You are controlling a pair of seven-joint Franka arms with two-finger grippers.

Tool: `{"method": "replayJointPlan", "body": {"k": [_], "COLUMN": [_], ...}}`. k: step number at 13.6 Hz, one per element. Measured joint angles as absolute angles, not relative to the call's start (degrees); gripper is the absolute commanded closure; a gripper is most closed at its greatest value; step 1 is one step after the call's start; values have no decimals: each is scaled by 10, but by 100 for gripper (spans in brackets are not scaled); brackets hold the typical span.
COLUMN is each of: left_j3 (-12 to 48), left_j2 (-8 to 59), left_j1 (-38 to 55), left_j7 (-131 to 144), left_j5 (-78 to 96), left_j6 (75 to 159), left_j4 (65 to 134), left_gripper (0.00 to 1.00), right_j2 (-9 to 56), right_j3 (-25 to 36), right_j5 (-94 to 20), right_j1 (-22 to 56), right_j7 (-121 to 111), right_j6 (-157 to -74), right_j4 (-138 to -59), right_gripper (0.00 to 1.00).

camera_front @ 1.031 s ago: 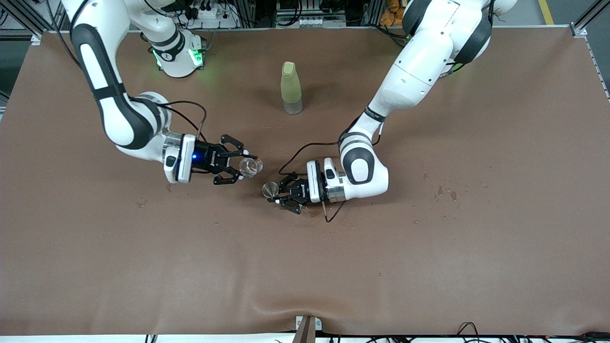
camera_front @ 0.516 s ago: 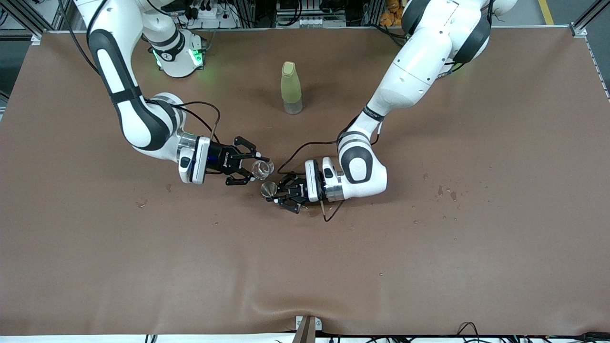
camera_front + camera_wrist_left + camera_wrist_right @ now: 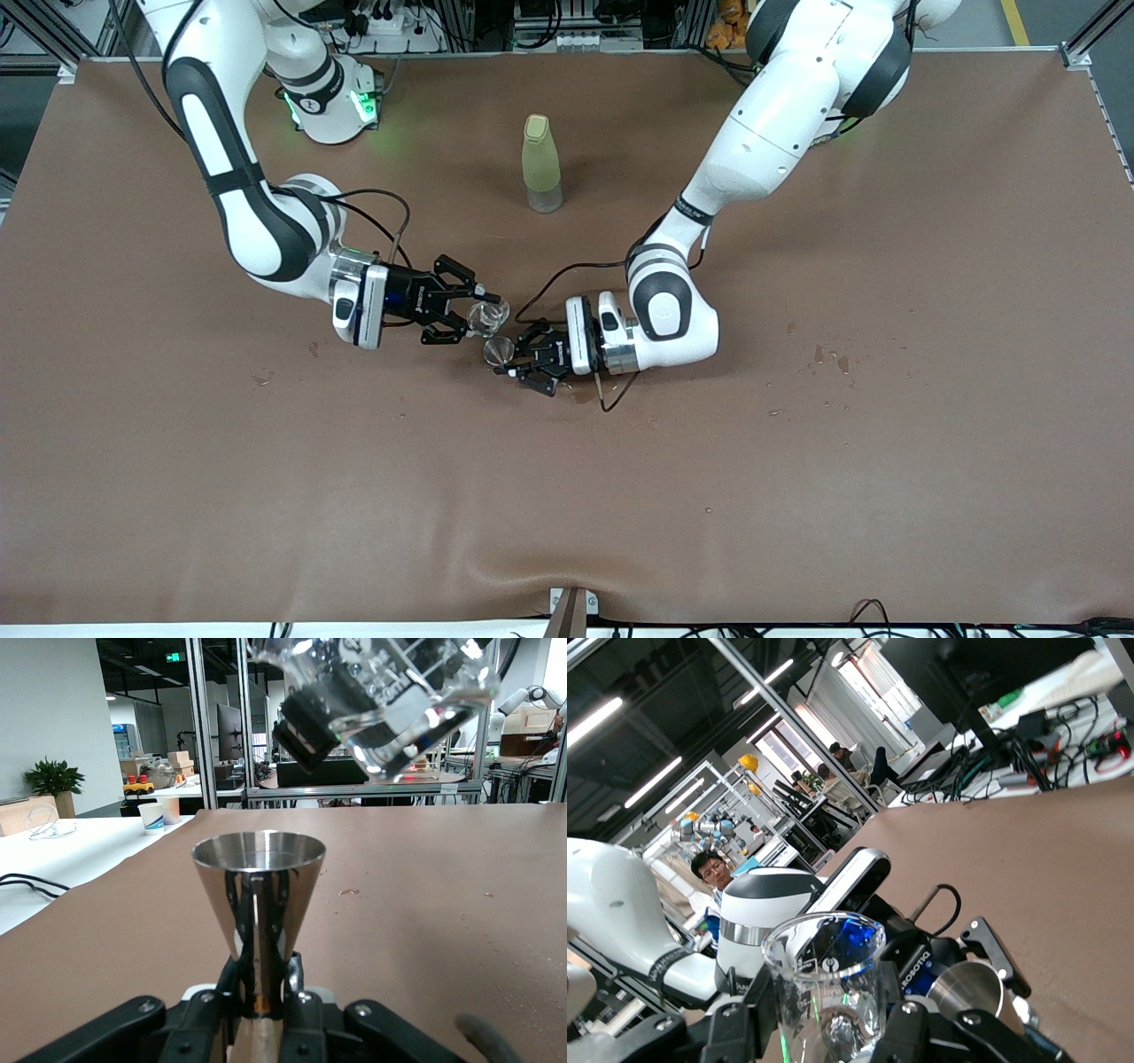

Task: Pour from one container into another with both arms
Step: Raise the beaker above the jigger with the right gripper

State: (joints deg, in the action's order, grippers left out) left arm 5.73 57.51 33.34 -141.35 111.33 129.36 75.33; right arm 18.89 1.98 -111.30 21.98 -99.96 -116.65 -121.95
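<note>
My right gripper [image 3: 477,317] is shut on the small clear stemless cup [image 3: 488,315], held up over the middle of the table. In the right wrist view that cup [image 3: 828,979] stands between the fingers of the right gripper [image 3: 826,1032]. My left gripper [image 3: 518,359] is shut on the narrow waist of a small stemmed cup [image 3: 498,352] that looks like a shiny silver cone. The left wrist view shows the cone [image 3: 259,875] upright in the left gripper [image 3: 261,983], and the clear cup [image 3: 394,695] tilted just above and beside its rim.
A tall yellow-green bottle [image 3: 541,164] stands on the brown table [image 3: 797,461], farther from the front camera than both grippers. Small wet spots [image 3: 828,359] dot the cloth toward the left arm's end. The right arm's base [image 3: 332,106] glows green.
The right arm has carried the clear cup toward the left arm's end until it sits right beside the silver cone. The left gripper has hardly moved.
</note>
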Motion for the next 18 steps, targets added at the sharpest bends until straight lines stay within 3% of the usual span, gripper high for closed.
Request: {"method": "replayJointPlan", "body": {"k": [18], "left_j3": [57], "left_j2": [576], "left_j1": [336], "left_j7": [-1413], "left_j5": [1128], "left_j6": [1294], "left_j4": [753], "left_gripper": [100], "right_j2": [198], "right_j3": [18], "right_j5": [-1113], "right_j1": [225], "right_j7": [-787], "right_j6": [-1165], "right_j4": [-1219], "right_gripper": [95]}}
